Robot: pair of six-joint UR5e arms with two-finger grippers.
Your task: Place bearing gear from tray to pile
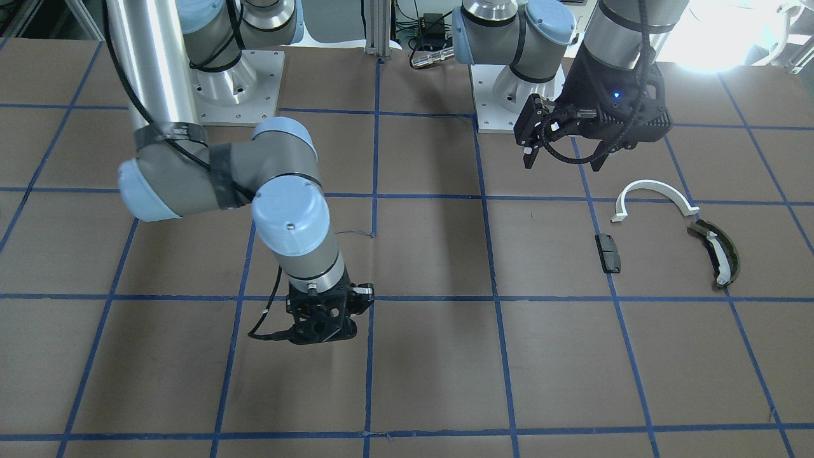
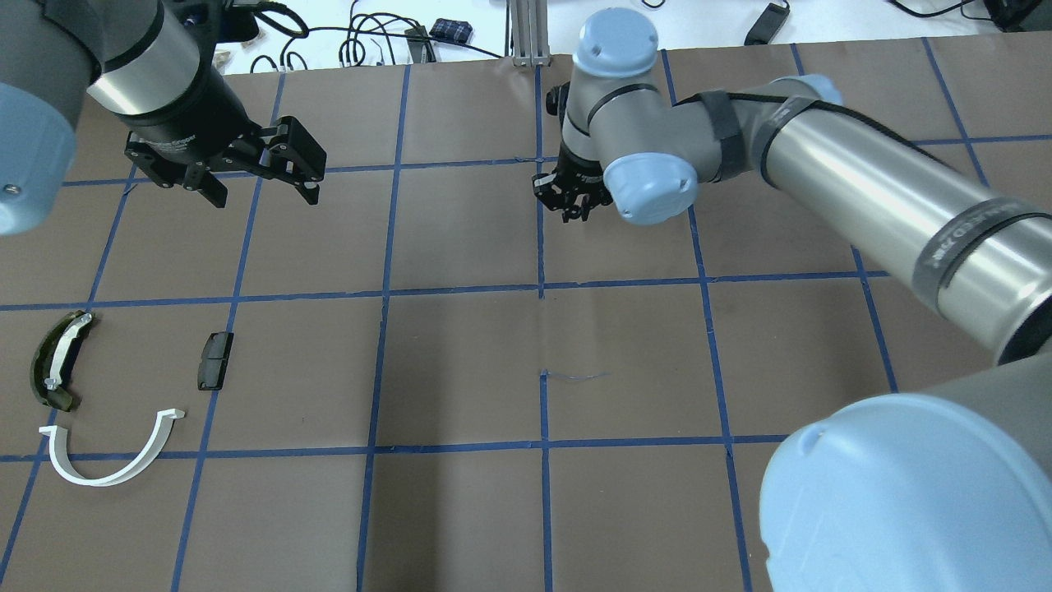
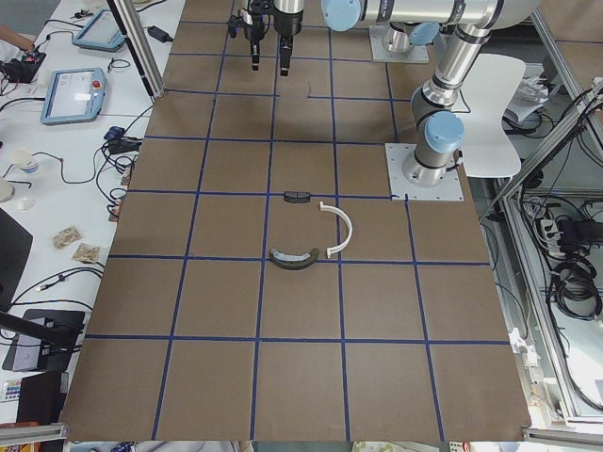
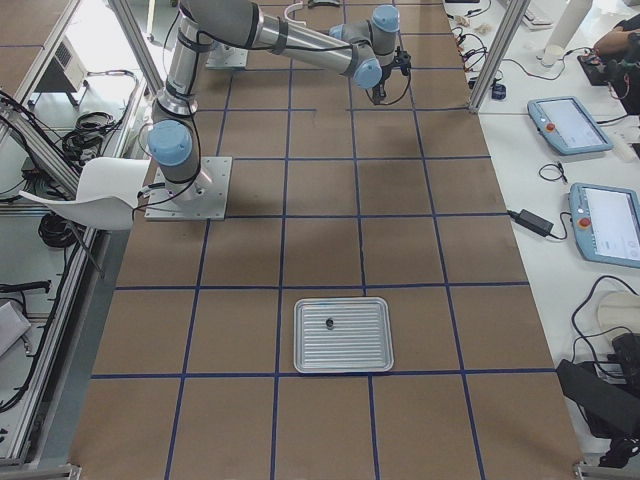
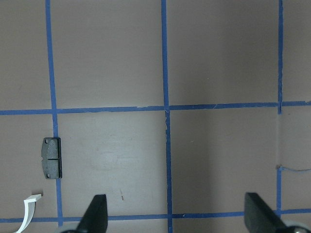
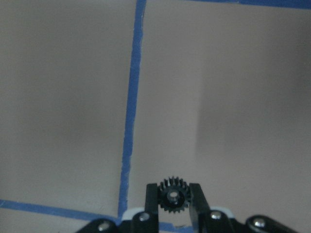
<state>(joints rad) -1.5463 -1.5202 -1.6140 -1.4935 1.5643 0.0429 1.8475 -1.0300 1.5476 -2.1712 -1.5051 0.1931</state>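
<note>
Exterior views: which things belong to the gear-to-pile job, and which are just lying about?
Job: gear, held in the right hand; tray; pile: white half-ring, olive curved piece, black block.
Lying about: teach pendant; power adapter. The left hand is open, holding nothing.

black toothed gear [image 6: 172,196] clamped in right gripper [image 6: 173,191], ridged tray [image 4: 350,350] flat, loose pile [image 1: 608,252] (white arc [image 2: 107,479], olive curve [image 2: 51,366], black block [image 2: 214,360])
</note>
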